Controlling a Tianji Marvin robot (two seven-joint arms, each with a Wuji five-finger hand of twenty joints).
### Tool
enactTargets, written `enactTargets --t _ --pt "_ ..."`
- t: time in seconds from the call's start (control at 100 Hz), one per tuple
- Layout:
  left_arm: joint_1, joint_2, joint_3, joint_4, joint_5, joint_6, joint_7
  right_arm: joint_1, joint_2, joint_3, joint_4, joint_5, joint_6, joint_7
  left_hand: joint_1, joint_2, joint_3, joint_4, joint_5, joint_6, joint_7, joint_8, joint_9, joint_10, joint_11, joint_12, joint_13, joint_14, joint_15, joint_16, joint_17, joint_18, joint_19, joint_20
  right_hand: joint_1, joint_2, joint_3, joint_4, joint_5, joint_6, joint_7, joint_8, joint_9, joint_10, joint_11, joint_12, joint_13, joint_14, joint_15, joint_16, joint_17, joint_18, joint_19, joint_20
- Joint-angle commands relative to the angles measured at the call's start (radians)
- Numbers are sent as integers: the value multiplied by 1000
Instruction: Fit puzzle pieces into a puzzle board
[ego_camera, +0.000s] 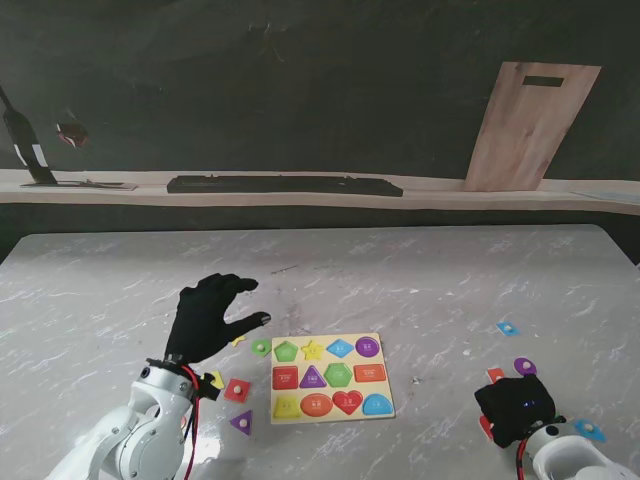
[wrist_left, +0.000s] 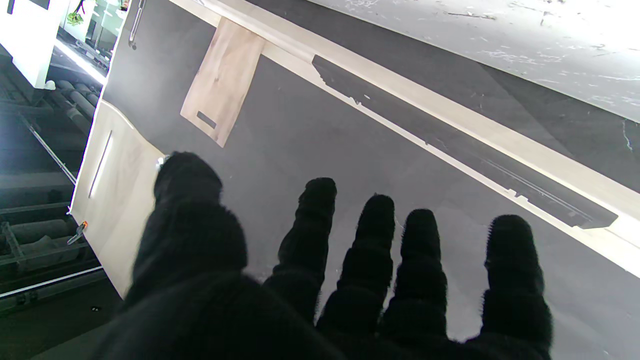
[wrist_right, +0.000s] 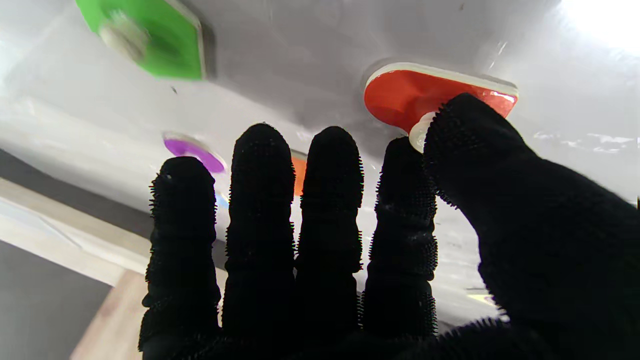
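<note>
Stand view: one yellow-framed wooden puzzle board (ego_camera: 331, 376) on the grey marble desk (ego_camera: 420, 280), twelve coloured shape slots in three rows of four; markings on them too small to read. Loose pieces: about five left of the board, about five on the right. Left hand (ego_camera: 207, 318) hovers over the desk, fingers spread, empty. Right hand (ego_camera: 514, 408) curled low over pieces. Left wrist view: five fingers (wrist_left: 367, 250) apart, nothing held. Right wrist view: thumb and index finger pinch the white knob of one orange-red rounded piece (wrist_right: 400, 95); one green hexagon piece (wrist_right: 155, 37), one purple round piece (wrist_right: 195, 149) nearby.
</note>
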Motion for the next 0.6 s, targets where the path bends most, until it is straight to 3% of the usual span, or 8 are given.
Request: enactTargets --t 0.0,0.09,0.36,0.5,0.59 --pt "4 -3 -2 -4 -5 1 2 8 7 -18 14 -24 -21 -11 14 32 -10 28 20 -3 -14 2 1 8 -18 2 11 17 -13 5 -6 -162 12 -3 66 -18 39 -12 1 -101 45 23 -7 -32 28 -12 1 -25 12 12 6 -18 -2 -4" --pt "4 -3 -3 -4 -5 0 2 29 16 -35 32 -63 -48 -39 14 32 -10 28 22 -3 -14 2 3 9 -18 2 11 19 -13 5 -6 -162 12 -3 75 -53 60 -16 -15 -126 50 23 -16 -51 25 -14 -13 -44 4 12 -2 -32 -18 -7" --pt "8 -4 -7 -7 -6 3 2 85 41 -79 90 -126 -139 -111 15 31 -10 28 27 -4 -13 3 3 12 -19 1 10 21 -13 5 -6 -162 12 -3 73 -60 71 -23 -61 -167 58 20 -44 -90 12 -9 -42 -85 -17 11 -23 -58 -54 -11" --pt "10 -4 -8 -7 -4 3 4 88 43 -86 94 -135 -140 -107 15 32 -10 28 27 -5 -14 3 3 11 -19 1 11 19 -13 5 -6 -162 13 -3 6 -75 71 -27 -116 -100 20 20 -102 -75 7 10 -74 -83 -33 12 -44 -58 -74 -8" --pt "10 -4 -7 -7 -5 4 3 85 42 -84 95 -133 -133 -112 15 31 -10 28 30 -3 -13 3 4 12 -19 1 12 22 -12 5 -6 -162 13 -3 -31 -50 73 19 -159 -45 -74 92 -149 -74 9 31 -100 -86 -40 13 -56 -60 -86 10"
